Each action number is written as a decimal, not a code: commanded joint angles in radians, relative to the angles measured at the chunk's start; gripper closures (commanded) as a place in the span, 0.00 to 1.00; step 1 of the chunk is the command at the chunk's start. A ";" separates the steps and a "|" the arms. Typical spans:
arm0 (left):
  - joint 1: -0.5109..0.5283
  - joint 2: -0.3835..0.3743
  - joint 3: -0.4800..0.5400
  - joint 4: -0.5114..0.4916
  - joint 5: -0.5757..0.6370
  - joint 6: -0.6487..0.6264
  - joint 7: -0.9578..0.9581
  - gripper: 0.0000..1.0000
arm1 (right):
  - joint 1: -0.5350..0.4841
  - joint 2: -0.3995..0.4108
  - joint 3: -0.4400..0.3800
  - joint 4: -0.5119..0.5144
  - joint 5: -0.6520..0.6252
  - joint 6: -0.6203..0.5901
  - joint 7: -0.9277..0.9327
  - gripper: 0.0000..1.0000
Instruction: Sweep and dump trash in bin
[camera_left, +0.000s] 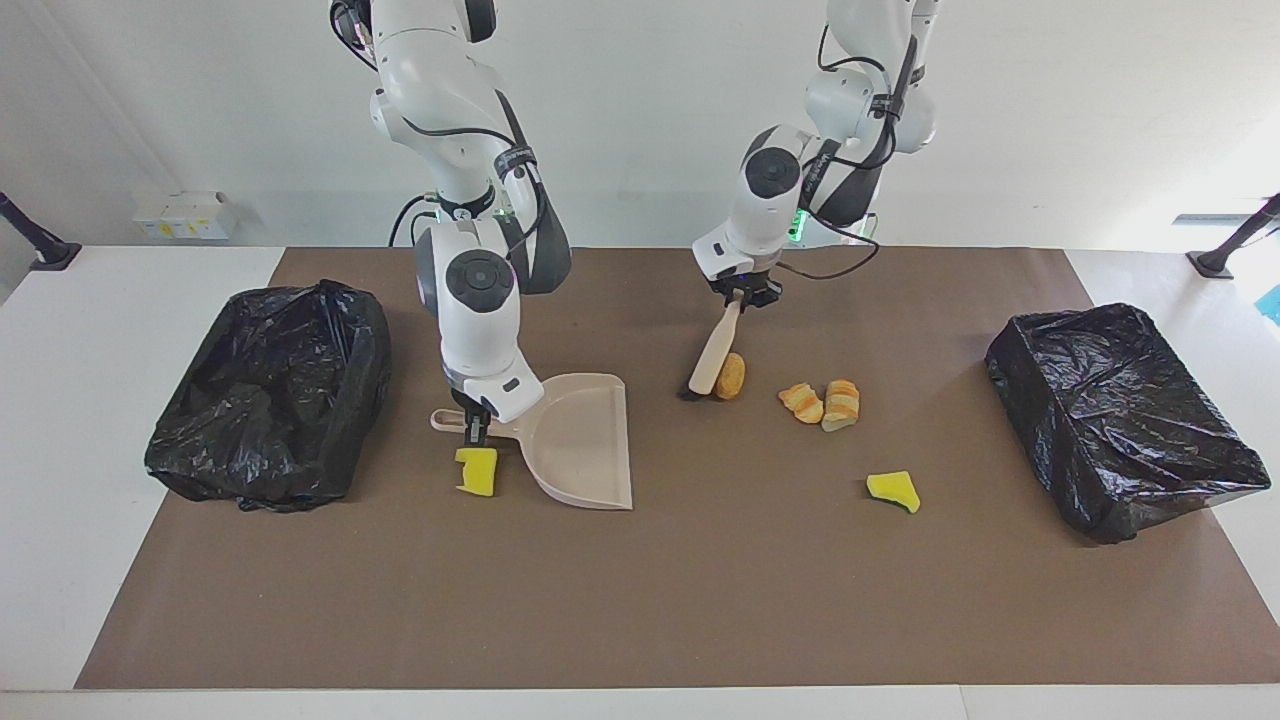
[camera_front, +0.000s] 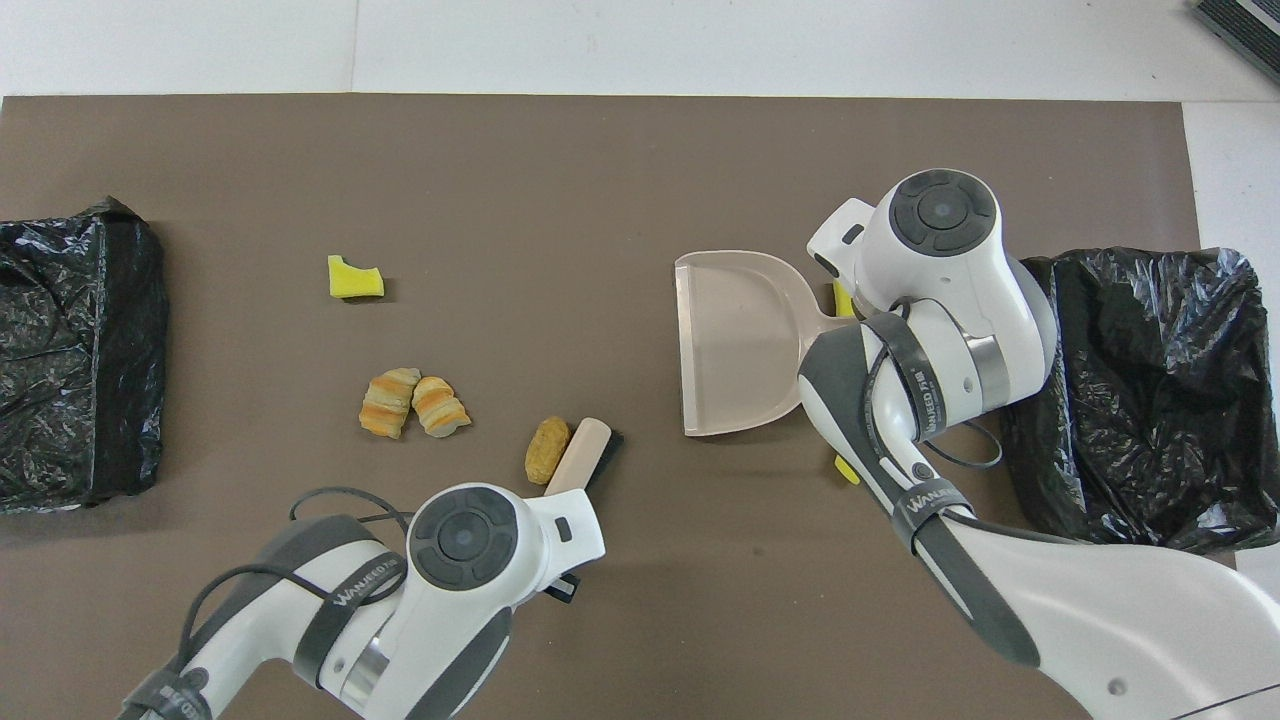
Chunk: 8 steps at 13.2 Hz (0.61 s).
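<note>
Left gripper (camera_left: 738, 296) fingers pinch the brush (camera_left: 713, 352) beside a brown chunk (camera_left: 731, 375); right gripper (camera_left: 476, 428) fingers, mostly hidden overhead, pinch the dustpan (camera_left: 578, 440) handle.

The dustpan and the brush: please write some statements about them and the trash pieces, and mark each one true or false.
1. The dustpan is empty. True.
2. The left gripper holds the brush by its handle. True.
3. The brown bread chunk lies inside the dustpan. False: it lies on the mat beside the brush head.
4. The right gripper is over the dustpan handle. True.
5. The two striped bread pieces are in a black bin. False: they lie on the mat.
</note>
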 joint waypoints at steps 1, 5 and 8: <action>0.103 0.051 -0.012 0.077 0.013 -0.004 -0.002 1.00 | 0.040 -0.002 0.005 -0.010 -0.002 0.002 0.087 1.00; 0.195 -0.013 -0.007 0.227 0.013 -0.214 -0.016 1.00 | 0.084 -0.002 0.005 -0.016 0.052 -0.001 0.179 1.00; 0.292 -0.064 -0.007 0.231 0.014 -0.268 -0.123 1.00 | 0.104 -0.008 0.005 -0.024 0.072 -0.004 0.189 1.00</action>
